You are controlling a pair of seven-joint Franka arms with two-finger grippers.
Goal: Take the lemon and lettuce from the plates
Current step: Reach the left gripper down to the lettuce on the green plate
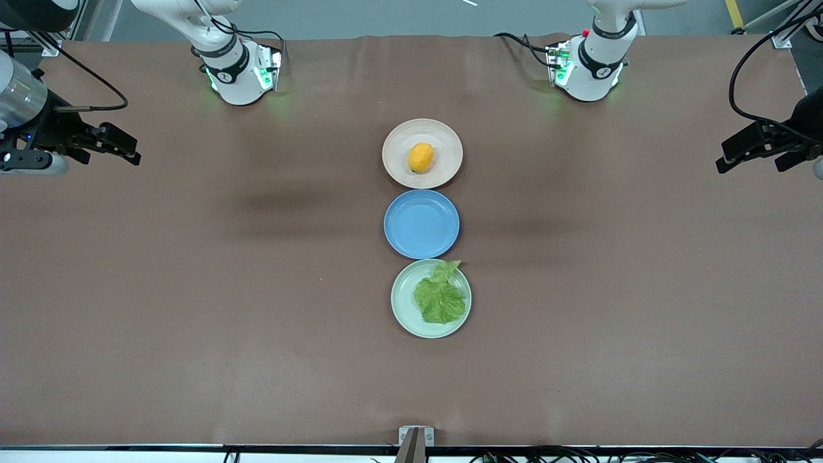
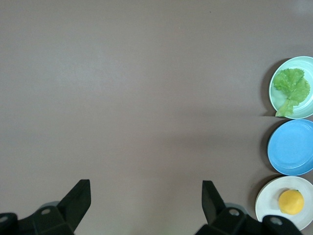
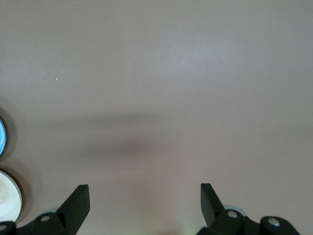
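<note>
The lemon [image 1: 420, 157] lies on the beige-pink plate [image 1: 450, 138], the plate farthest from the front camera. The lettuce [image 1: 440, 297] lies on the mint green plate [image 1: 404, 312], the nearest one, with its stem end over the rim. My left gripper [image 1: 750, 166] is open and empty, up over the bare table at the left arm's end. My right gripper [image 1: 112, 151] is open and empty over the right arm's end. The left wrist view shows its gripper [image 2: 145, 196] over bare table, with the lemon [image 2: 291, 201] and lettuce [image 2: 291, 88] off to one side. The right wrist view shows its gripper [image 3: 145, 198] and the beige plate's edge [image 3: 9, 200].
An empty blue plate [image 1: 421, 224] sits between the two task plates, touching or nearly touching both; it also shows in the left wrist view [image 2: 293, 147]. The brown table [image 1: 193, 289] spreads wide around the column of plates. A small metal bracket [image 1: 415, 436] sits at the near edge.
</note>
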